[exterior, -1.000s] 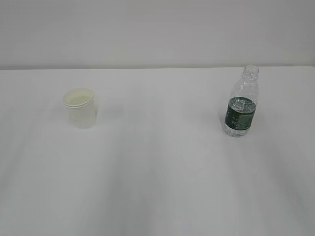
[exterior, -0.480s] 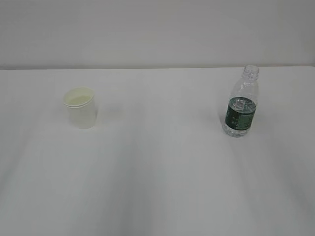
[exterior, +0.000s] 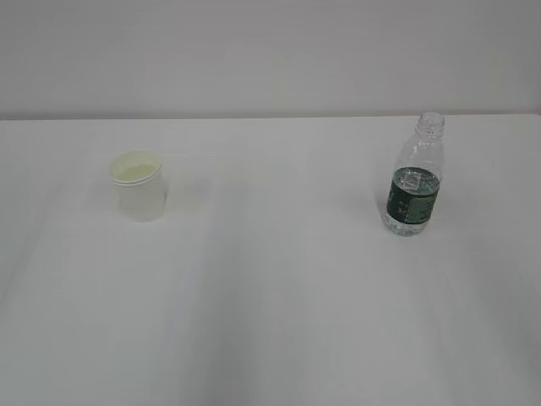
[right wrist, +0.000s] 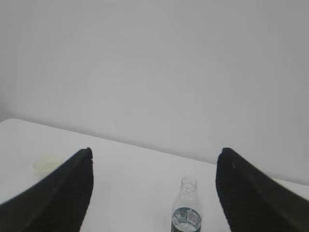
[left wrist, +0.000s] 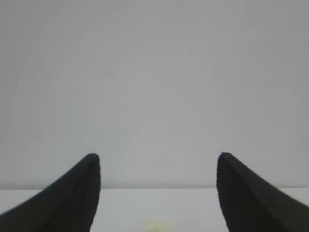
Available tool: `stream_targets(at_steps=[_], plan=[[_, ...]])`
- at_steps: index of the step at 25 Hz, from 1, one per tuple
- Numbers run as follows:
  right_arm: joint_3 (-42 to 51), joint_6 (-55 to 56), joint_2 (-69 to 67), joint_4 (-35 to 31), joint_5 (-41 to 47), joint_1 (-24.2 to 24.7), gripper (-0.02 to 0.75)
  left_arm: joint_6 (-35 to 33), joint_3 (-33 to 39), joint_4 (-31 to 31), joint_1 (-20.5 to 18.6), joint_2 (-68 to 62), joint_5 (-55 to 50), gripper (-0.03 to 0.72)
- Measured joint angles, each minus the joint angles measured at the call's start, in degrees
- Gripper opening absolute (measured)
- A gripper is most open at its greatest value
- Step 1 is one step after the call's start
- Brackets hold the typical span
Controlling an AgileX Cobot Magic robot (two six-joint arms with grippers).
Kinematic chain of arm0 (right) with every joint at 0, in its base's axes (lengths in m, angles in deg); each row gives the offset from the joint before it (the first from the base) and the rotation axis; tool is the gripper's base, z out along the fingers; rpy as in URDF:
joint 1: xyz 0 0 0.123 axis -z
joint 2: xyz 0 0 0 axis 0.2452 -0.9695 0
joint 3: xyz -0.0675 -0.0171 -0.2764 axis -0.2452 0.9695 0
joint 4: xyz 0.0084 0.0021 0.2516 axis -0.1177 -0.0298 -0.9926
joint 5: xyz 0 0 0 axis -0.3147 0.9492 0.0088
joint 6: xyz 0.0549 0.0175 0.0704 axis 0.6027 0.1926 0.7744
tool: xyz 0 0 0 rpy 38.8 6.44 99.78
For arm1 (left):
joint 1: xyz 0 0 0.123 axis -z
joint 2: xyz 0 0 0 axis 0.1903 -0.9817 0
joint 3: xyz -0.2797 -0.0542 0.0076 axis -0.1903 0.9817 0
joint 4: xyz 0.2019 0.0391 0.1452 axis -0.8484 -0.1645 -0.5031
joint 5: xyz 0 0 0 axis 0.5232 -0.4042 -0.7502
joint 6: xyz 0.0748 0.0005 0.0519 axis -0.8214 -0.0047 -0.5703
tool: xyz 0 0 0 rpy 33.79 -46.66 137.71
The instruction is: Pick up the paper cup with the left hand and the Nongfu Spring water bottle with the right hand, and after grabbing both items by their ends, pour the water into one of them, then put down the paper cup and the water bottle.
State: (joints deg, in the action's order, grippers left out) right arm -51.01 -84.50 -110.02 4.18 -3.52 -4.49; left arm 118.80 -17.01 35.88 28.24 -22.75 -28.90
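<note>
Both end effectors, left (left wrist: 157, 193) and right (right wrist: 153, 191), are hanging spread, gripping nothing. Squeezing the paper cup (exterior: 139, 185) risks crushing it; nudging the uncapped Nongfu Spring water bottle (exterior: 413, 178) risks tipping it onto the table (exterior: 279, 288)

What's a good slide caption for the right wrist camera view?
Open right gripper framing the uncapped Nongfu Spring water bottle ahead, paper cup far left on the white table.

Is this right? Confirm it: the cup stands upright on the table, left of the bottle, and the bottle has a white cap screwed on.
One thing is wrong: the bottle has no cap. The exterior view shows its neck open at the top, and the right wrist view shows the same. The rest holds: the cup stands upright on the table, left of the bottle.
</note>
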Motion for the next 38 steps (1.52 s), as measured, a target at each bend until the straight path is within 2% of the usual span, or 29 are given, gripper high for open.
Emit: stream_targets(at_steps=[5, 12, 21, 29, 38], plan=[[0.0, 0.0, 4.1, 0.0, 6.0, 0.0, 0.592, -0.8, -5.1, 2.6, 0.0, 0.0, -9.0, 0.534], [-0.1, 0.8, 9.9, 1.8, 16.1, 0.0, 0.592, -19.4, -11.1, 15.9, 0.0, 0.1, -24.4, 0.491], [-0.1, 4.8, 15.4, 4.1, 31.5, 0.0, 0.592, -29.7, -13.0, 25.1, 0.0, 1.1, -43.5, 0.486], [-0.5, 6.4, 19.2, 4.6, 43.5, 0.0, 0.592, -31.0, -13.2, 28.5, 0.0, 6.8, -53.7, 0.484], [-0.6, 7.9, 22.7, 6.3, 44.4, 0.0, 0.592, -31.1, -13.2, 31.6, 0.0, 14.7, -54.1, 0.471]])
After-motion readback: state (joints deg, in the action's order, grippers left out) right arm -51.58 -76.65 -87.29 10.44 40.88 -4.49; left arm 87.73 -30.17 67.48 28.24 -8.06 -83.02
